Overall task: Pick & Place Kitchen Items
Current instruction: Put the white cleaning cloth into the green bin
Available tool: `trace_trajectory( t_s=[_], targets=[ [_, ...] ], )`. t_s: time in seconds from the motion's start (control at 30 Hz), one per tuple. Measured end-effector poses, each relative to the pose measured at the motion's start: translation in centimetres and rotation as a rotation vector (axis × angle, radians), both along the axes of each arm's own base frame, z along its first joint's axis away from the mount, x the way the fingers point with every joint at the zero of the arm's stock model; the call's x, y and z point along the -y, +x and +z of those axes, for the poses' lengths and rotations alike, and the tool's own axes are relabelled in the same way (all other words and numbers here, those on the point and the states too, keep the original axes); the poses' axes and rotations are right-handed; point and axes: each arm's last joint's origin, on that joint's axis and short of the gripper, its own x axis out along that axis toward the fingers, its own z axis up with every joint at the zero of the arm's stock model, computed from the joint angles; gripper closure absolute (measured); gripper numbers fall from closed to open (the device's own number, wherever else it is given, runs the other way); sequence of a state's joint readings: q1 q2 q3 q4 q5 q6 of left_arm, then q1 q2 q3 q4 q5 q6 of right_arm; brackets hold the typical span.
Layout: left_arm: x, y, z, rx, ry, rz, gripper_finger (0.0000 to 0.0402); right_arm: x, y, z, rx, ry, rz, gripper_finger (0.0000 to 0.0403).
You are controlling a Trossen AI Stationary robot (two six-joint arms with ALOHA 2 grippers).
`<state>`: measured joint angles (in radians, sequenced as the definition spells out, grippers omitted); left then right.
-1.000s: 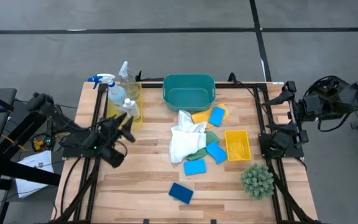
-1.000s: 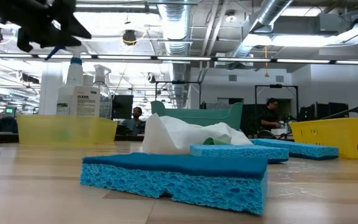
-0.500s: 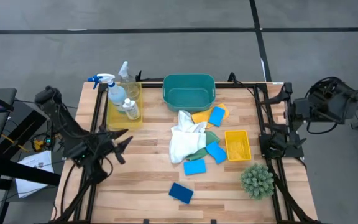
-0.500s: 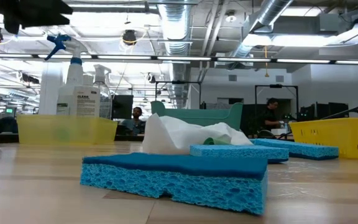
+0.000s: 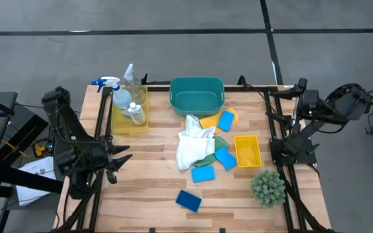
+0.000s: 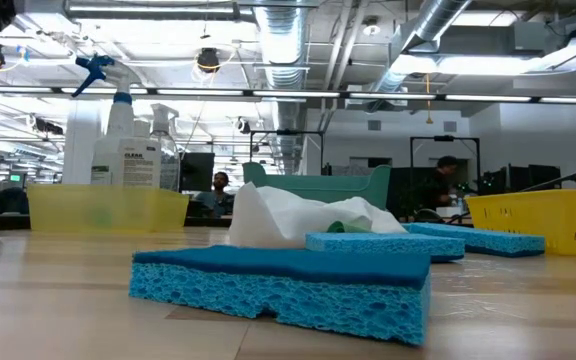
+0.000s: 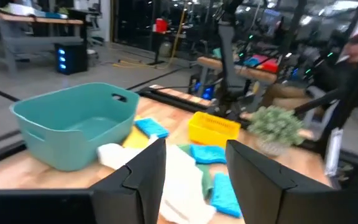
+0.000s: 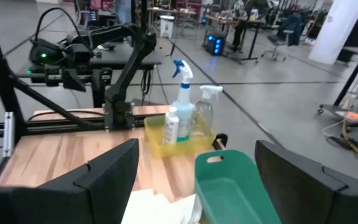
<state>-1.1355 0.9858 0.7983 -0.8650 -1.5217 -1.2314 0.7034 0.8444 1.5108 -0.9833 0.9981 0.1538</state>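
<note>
A blue-trigger spray bottle (image 5: 112, 92), a clear bottle (image 5: 131, 77) and a small white bottle (image 5: 135, 111) stand in a yellow tray (image 5: 123, 123) at the far left. A white cloth (image 5: 193, 147) lies mid-table in a heap on a green cloth (image 5: 220, 143), with a yellow cloth (image 5: 210, 122) behind it. Light-blue sponges (image 5: 226, 120) (image 5: 203, 173) lie around it, and a dark-blue sponge (image 5: 188, 200) lies nearer the front. My left gripper (image 5: 123, 156) (image 7: 194, 146) hangs open and empty over the table's left side. My right gripper (image 5: 300, 107) (image 8: 194, 155) is open and empty over the right-side rails.
A teal basin (image 5: 197, 94) stands at the far middle. A yellow basket (image 5: 247, 150) and a spiky green plant (image 5: 268, 186) sit on the right. Black frame rails (image 5: 100, 129) (image 5: 274, 129) run along both sides. Bare wood shows at the near left.
My left gripper has swung away from the yellow tray toward the table's near-left, rising a little and turning. It holds nothing. In the low view it has left the picture at the upper left. The bottles, cloths and sponges have not moved.
</note>
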Motion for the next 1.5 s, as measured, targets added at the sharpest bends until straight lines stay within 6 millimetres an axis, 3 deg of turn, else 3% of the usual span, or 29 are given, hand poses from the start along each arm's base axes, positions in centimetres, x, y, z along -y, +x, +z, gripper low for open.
trace_trajectory(
  t_s=[0.2,0.43,0.57,0.63,0.7,0.9,1.0,1.2,1.33,1.5],
  targets=[
    [1.1,0.1,-0.7,-0.053,0.098,-0.035,0.0282,-0.1,0.1,0.2,0.004,-0.018,0.037,0.0091],
    [5.0,0.6,0.5,-0.078,0.065,-0.169,0.0348,-0.2,0.1,0.5,0.013,-0.034,0.062,0.0091],
    [7.6,3.3,3.2,-0.043,0.060,-0.467,0.0383,-0.3,0.2,0.7,0.029,-0.029,0.076,0.0091],
    [8.7,4.7,4.1,0.062,0.148,-0.665,0.0396,-0.4,0.2,0.7,0.032,-0.024,0.097,0.0091],
    [9.0,5.8,4.8,0.177,0.210,-0.738,0.0399,-0.4,0.2,0.7,0.031,-0.018,0.117,0.0091],
    [7.3,11.0,3.0,0.156,0.241,-0.612,0.0395,-0.8,0.1,0.7,0.030,0.035,0.201,0.0091],
    [6.1,14.0,1.8,0.153,0.253,-0.652,0.0395,-1.2,0.2,0.5,0.015,0.054,0.239,0.0091],
    [4.1,18.4,2.4,0.097,0.370,-0.570,0.0389,-2.2,0.6,-0.1,-0.035,0.072,0.274,0.0091],
    [2.5,19.6,3.5,-0.024,0.467,-0.498,0.0353,-2.9,1.0,-0.6,-0.073,0.051,0.254,0.0091],
    [1.2,19.0,5.1,-0.163,0.644,-0.342,0.0294,-3.8,1.9,-1.1,-0.110,0.000,0.209,0.0091]
  ],
)
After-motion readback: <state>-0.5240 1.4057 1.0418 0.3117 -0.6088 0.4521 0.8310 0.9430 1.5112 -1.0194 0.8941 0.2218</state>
